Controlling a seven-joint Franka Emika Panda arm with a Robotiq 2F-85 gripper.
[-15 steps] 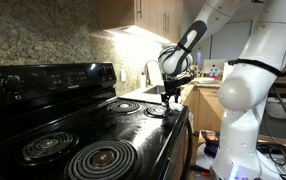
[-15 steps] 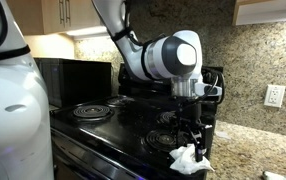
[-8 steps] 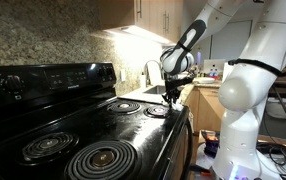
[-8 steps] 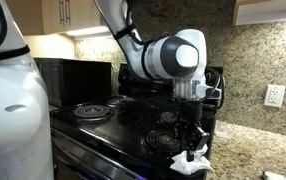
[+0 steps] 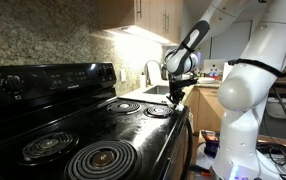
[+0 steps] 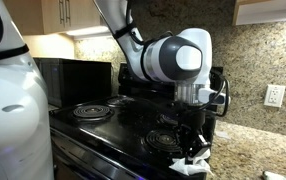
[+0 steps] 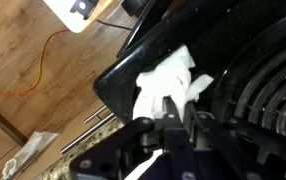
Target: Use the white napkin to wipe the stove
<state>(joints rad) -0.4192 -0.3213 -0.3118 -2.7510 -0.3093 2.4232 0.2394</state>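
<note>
The white napkin (image 7: 168, 78) is a crumpled wad lying on the front corner of the glossy black stove (image 7: 128, 72), beside a coil burner (image 7: 273, 95). My gripper (image 7: 173, 106) points down onto it, and its fingers are pressed together with white paper caught between them. In an exterior view the gripper (image 6: 195, 153) stands upright over the napkin (image 6: 188, 167) at the edge of the stove (image 6: 108, 128). From the opposite side the gripper (image 5: 176, 97) is at the far corner of the stove (image 5: 93, 125), and the napkin is visible there.
The raised control panel (image 5: 43, 80) runs along the back of the stove. A granite counter (image 6: 258, 150) with a wall outlet (image 6: 275, 96) adjoins the stove edge. Below the corner lies wooden floor (image 7: 43, 70) with an orange cable (image 7: 45, 60).
The gripper has come down a little onto the napkin and its fingers have shut on the paper. The napkin is squeezed flatter under it.
</note>
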